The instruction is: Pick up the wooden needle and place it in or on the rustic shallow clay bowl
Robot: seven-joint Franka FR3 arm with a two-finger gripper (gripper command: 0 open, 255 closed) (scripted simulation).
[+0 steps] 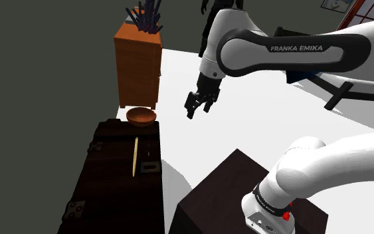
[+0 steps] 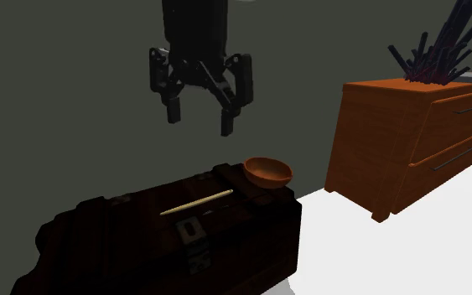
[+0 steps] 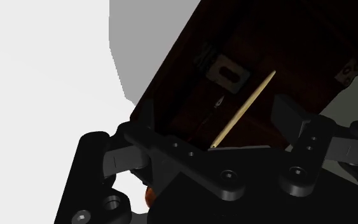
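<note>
- One thin pale needle [image 1: 135, 157], flat on the lid of a dark trunk [image 1: 112, 186], roughly mid-lid, touched by nothing.
- Long axis along the trunk's length: one end toward the brown bowl [image 1: 141, 117], the other toward the trunk's near end in the shoulder view.
- Bowl upright at the trunk's far end, just past the needle's tip but apart from it, in front of an orange dresser [image 1: 137, 60].
- Gripper [image 1: 200, 105] well above lid level, spread wide, clasping nothing.
- In the shoulder view, off to the right of the trunk, over white floor; in the second exterior view, hanging above the needle.
- In the wrist view, needle slanting between the two fingers, well below them.
- Judged next: down and toward the trunk, wrist turned to close across the needle's thin width, not along its length.
- Likely awkward to pinch: very slender, lying flush on the lid.
</note>
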